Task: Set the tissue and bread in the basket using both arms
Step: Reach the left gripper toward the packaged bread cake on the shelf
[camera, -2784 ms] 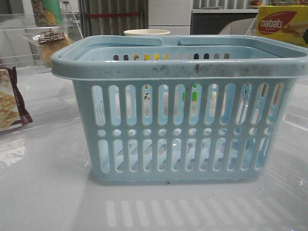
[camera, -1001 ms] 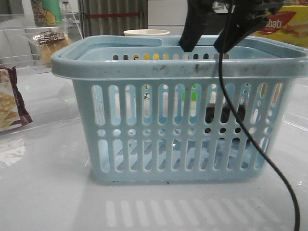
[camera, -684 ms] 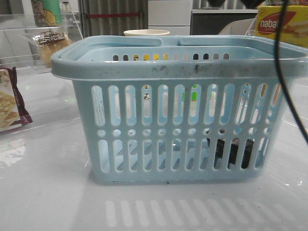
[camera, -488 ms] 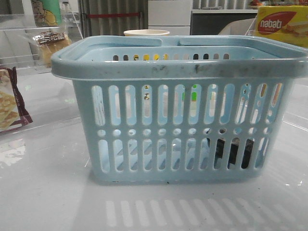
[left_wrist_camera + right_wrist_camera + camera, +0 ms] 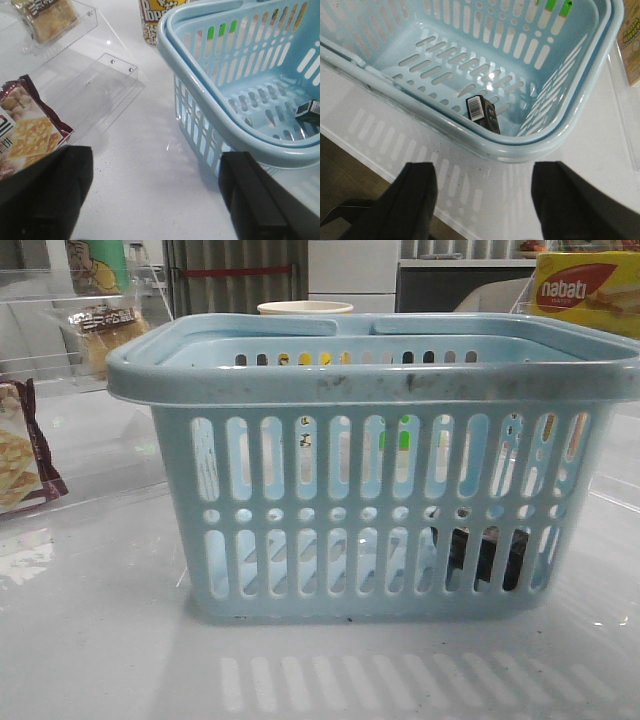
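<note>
We've got the small, nearly black soft tissue pack [image 5: 483,114] lying flat on the floor of the big light blue slotted plastic basket [image 5: 370,380], tucked in the near right corner. The right wrist view shows a white barcode label on its end; the front view only gives us a dark blob [image 5: 487,557] behind the lower slots. The right gripper [image 5: 482,200] hangs above the table just outside the basket rim, fingers spread wide with nothing between them, the tissue well apart from it.

The left gripper [image 5: 152,192] is spread just as wide over bare white table, beside the basket's left wall. Near it we see a maroon-edged cracker packet [image 5: 25,134]; further off sits the clear packet of golden-brown bread [image 5: 44,19] on a clear acrylic stand [image 5: 107,82], and a cup printed "Popcorn" [image 5: 156,17]. Only the front view catches the yellow "nabati" box [image 5: 585,292].
</note>
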Available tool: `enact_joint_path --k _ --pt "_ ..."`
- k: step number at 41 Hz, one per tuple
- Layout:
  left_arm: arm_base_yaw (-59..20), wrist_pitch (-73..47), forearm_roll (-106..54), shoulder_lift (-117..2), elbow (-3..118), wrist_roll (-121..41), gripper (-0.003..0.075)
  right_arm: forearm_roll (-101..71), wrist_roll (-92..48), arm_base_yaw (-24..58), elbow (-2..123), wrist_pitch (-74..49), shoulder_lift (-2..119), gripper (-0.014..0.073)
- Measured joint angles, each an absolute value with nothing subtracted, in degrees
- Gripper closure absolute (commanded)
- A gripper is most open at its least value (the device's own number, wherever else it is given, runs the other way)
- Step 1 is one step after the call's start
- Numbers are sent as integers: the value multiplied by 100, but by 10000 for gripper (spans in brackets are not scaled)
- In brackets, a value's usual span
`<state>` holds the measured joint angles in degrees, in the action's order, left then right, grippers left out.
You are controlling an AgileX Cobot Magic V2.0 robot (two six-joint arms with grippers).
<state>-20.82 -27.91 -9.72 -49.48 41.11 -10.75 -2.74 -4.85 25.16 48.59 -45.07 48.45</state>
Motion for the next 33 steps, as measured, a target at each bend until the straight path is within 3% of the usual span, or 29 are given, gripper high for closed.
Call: enact_joint_path --k 11,33 --pt "-2012 -2839 -703 -6496 5225 -1075 78 -274 -482 2516 4859 -4507 4845 79" --pt "-537 -2794 -741 -9527 8075 -1064 87 -274 -482 2516 4859 -4507 4845 79"
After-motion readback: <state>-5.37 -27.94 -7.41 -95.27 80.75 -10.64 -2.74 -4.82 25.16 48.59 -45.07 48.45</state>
